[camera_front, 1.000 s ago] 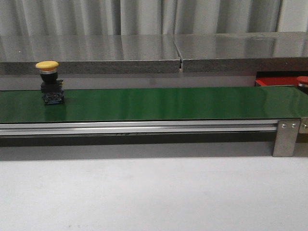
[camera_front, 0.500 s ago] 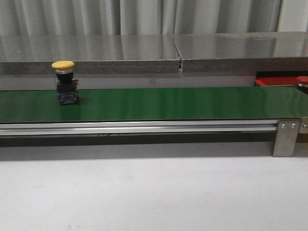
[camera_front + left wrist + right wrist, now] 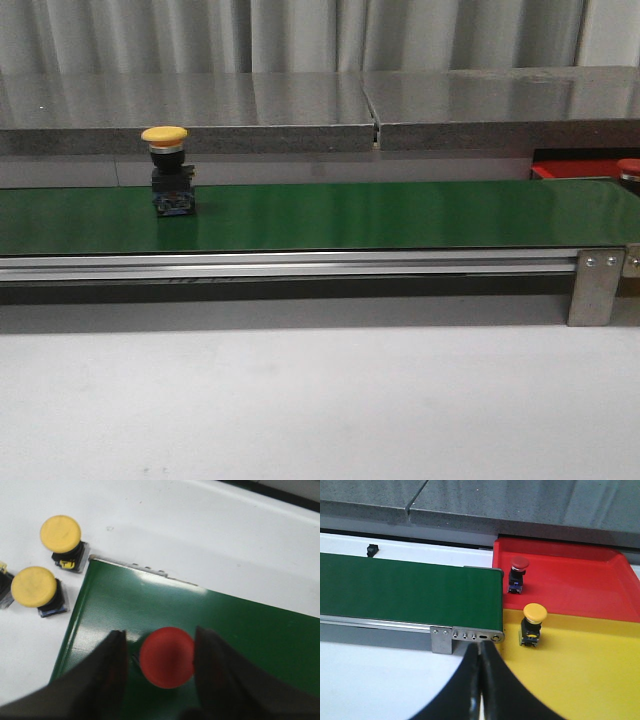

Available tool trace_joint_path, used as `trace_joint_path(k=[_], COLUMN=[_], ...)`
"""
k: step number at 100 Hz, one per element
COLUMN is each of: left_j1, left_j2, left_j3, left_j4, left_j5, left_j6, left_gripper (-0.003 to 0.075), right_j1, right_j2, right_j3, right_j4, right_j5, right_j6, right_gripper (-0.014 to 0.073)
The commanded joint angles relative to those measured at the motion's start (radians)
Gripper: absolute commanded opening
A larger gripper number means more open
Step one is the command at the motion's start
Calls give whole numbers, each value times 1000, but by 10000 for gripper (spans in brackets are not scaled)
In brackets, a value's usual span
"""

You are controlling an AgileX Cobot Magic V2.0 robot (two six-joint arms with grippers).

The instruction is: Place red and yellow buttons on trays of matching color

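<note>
A yellow button stands upright on the long green belt, left of middle. In the left wrist view a red button stands on the belt near its end, between the fingers of my left gripper. The jaws are open, one finger on each side of the cap, with a gap on one side. My right gripper is shut and empty, low in front of the belt's end. A red tray holds a red button. A yellow tray holds a yellow button.
Two more yellow buttons stand on the white table beside the belt's end. A metal bracket sits at the belt's other end. A grey ledge runs behind the belt. The red tray's edge shows at far right.
The yellow button has travelled to the right along the belt, still upright. Nothing else in the front view has moved.
</note>
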Motion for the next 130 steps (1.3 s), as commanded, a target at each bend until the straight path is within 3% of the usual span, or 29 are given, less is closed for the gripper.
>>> trace_joint_path(k=[1,27,66,107,130], left_j1=[-39,-170,-336,-340,-340], left_j2=[-85,-189,-392,-694,-886], left_j3=[-27,22,254,549,701], left_j4=[-28,-6,85,12,5], left_j5=[-33,-61,-126,-300,-324], left_j6=[22,44,59,50,50], left_gripper=[-20,-19,-20,-19,-19], right_j1=[0,0,0,0,0], right_j2=[11,11,11,11,11], right_j3=[-25,-25,-25,-25,-25], right_j4=[-3,-3,-3,-3,21], right_j5=[-77,-77,-80,-96,-113], right_j6=[-11,-11,-11,-11,-11], right_gripper=[-123,-123,-123,-123,-123])
